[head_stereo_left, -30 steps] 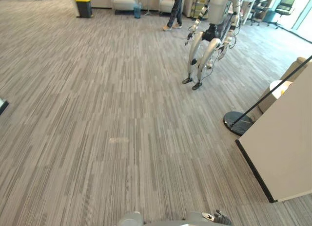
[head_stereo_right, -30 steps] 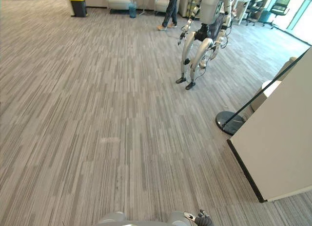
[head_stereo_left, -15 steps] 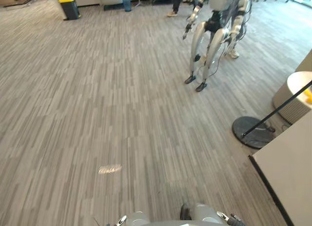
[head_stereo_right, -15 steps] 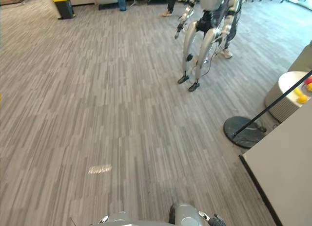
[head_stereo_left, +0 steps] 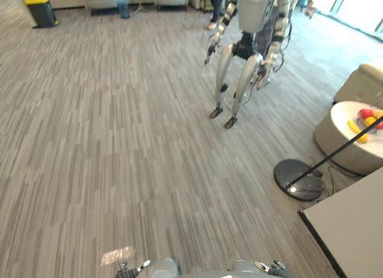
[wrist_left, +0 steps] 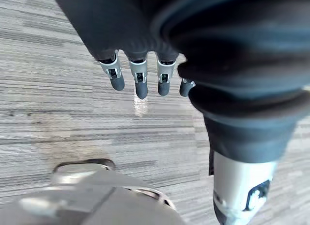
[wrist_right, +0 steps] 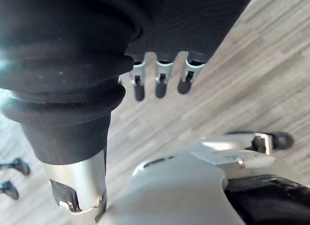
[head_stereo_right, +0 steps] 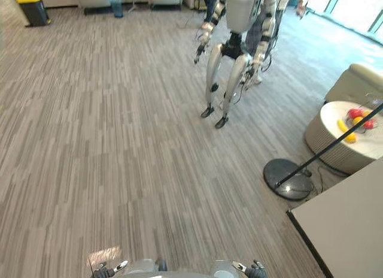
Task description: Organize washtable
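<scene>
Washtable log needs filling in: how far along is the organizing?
Done: nothing here settles it; the head views look over carpet floor toward another humanoid robot and a round table with fruit. In hand: nothing; the left robot hand and right robot hand hang open above the carpet. Left: unclear; this fits heading to the washtable or leaving it.

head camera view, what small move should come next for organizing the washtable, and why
Probably keep turning toward the robot's right. No washtable shows; the head views take in striped carpet, another humanoid robot, a round stool with fruit, a black stand base, and a pale panel corner at lower right. The left hand and right hand hang over the floor, fingers straight, holding nothing.
</scene>
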`<state>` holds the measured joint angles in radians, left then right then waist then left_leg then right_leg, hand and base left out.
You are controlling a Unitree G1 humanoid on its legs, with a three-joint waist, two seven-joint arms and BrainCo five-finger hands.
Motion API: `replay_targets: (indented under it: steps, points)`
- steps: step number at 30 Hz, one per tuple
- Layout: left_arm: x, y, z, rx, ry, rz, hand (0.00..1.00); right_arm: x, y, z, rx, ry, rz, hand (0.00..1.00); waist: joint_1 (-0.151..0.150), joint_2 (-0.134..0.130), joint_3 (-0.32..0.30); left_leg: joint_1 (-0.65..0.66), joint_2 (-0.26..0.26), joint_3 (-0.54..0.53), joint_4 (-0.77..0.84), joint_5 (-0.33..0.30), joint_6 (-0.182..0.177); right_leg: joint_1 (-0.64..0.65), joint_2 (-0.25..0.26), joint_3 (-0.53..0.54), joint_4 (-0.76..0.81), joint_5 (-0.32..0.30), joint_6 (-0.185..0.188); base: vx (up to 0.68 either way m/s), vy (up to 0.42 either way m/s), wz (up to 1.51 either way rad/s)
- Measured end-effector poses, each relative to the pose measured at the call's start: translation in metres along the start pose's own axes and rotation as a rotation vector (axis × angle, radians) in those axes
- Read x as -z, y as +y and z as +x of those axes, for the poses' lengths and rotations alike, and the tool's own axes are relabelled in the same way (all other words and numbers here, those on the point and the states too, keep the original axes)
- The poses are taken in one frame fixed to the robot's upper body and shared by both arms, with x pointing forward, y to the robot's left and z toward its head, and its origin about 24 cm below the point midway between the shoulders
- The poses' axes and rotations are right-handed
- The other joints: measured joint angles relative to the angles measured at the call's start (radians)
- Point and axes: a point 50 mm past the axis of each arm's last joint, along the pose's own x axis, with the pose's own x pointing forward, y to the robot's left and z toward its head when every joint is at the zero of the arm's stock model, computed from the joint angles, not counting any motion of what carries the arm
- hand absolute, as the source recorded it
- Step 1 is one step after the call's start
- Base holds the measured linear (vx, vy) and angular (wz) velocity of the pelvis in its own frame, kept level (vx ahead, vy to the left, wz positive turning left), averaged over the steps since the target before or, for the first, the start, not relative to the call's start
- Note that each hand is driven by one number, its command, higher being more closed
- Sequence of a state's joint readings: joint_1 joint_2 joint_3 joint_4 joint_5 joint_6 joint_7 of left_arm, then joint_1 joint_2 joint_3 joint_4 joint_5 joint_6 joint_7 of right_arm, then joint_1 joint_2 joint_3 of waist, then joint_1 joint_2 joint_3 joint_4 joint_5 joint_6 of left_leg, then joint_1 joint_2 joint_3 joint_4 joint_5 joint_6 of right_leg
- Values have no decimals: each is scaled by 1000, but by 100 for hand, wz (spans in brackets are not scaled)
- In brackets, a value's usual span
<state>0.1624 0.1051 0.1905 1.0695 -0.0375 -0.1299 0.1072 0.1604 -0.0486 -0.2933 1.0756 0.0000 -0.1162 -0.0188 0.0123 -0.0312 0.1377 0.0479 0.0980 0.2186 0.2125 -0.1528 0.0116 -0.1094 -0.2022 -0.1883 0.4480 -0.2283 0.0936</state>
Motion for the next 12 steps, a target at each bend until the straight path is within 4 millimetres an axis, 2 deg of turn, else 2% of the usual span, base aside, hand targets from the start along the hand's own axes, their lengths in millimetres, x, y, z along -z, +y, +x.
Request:
replay_targets:
  steps: [1, 2, 3, 4, 6, 7, 8, 12]
  points:
    - [0, 0, 0, -1, 0, 0, 0, 1, 0, 0, 0, 2, 0, 0, 0, -2, -2, 0, -2, -4, 2, -2, -3, 2, 3, 1, -33, 23, 0, 268, -76, 34]
    - [-2, 3, 0, -8, -9, 4, 0, 4, 3, -1, -7, 15, -2, 0, 6, -22, -15, 0, -15, -12, 8, -11, -17, 5, -3, 6, -141, 157, 6, 251, -151, 29]
    - [0, 7, 0, -16, -5, 9, 0, 7, 8, -2, -23, 24, -9, 0, 5, -39, -26, 7, -29, -24, 10, -22, -35, 14, -11, -6, -171, 200, 1, 241, -182, 19]
    - [1, 5, 0, -12, -1, 6, 0, 5, 7, -1, -22, 22, -20, 0, 8, -31, -29, 14, -21, -25, 9, -22, -36, 27, -2, -3, -183, 195, 2, 212, -199, 6]
    - [7, -5, -3, 10, 12, -8, 0, 2, -3, 0, -8, 13, -60, 0, 5, 10, -48, 41, 10, -24, -32, -18, -63, 71, 34, -9, -256, 200, -4, 152, -135, -15]
    - [8, -7, -3, 14, 14, -11, 0, 2, -4, 0, -5, 13, -63, 0, 5, 10, -48, 45, 13, -25, -44, -16, -66, 78, 43, -11, -279, 201, -6, 102, -123, -10]
    - [7, -8, -3, 14, 12, -11, 0, 2, -8, 0, 3, 16, -68, 0, 3, 25, -53, 53, 24, -25, -62, -9, -75, 90, 60, -22, -311, 212, -16, 60, -105, -4]
    - [8, -9, -4, 14, 11, -15, 0, 9, -10, -1, 8, 45, -75, 0, 4, 24, -54, 73, 39, -31, -87, -2, -87, 126, 87, -33, -354, 221, -27, 11, -76, 2]
